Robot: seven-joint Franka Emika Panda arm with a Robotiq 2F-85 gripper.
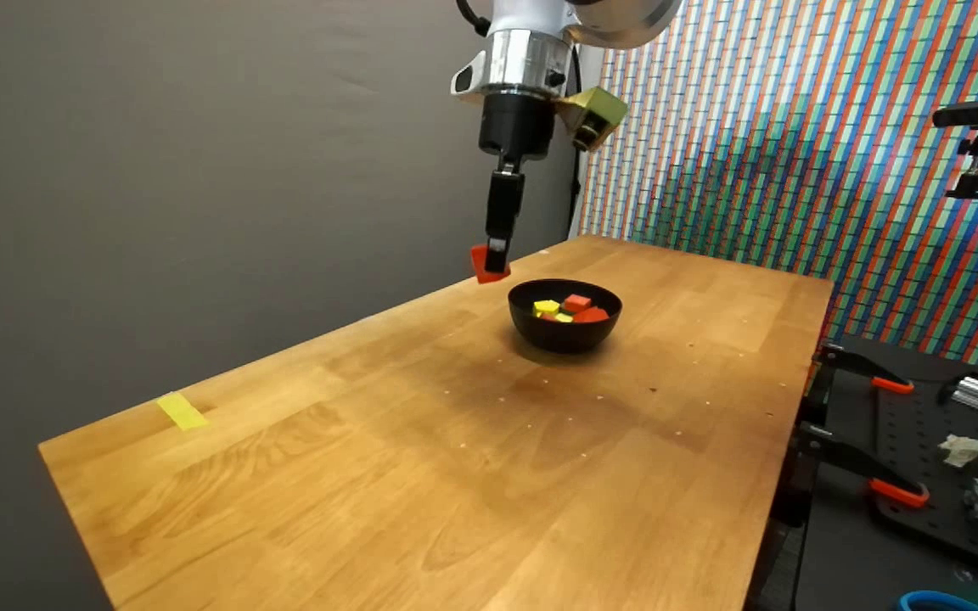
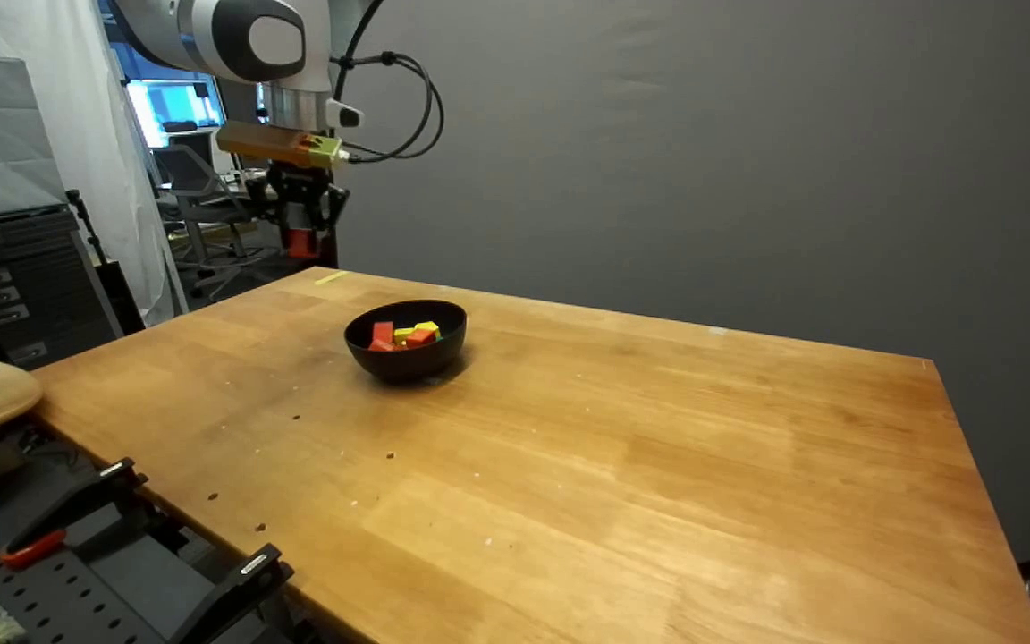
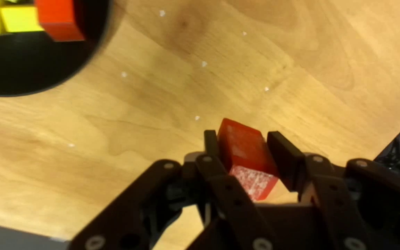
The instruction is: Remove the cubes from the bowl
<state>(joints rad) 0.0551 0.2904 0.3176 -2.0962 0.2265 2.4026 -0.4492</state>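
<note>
Gripper [image 3: 246, 148], lower centre of the wrist view: fingers clamped on a red cube [image 3: 244, 147], raised above the wooden table [image 3: 144, 114]. Black bowl [image 3: 30, 66], upper left, cropped: red and yellow cubes [image 3: 57, 15] inside, number hard to tell.

Arm [image 2: 314, 54], from where I stand: white, dark grey ring [image 2: 231, 40] round a pale oval cap [image 2: 276, 41] | wrist collar [image 1: 526, 59]: shiny silver | boxy housing [image 1: 601, 110]: brassy yellow | cables [image 2: 431, 98]: thin, black, looping | gripper [image 3: 245, 149]: black, jointed links [image 3: 130, 205], pale round screw heads [image 3: 96, 242] | fingertips [image 3: 286, 159]: black, blocky
</note>
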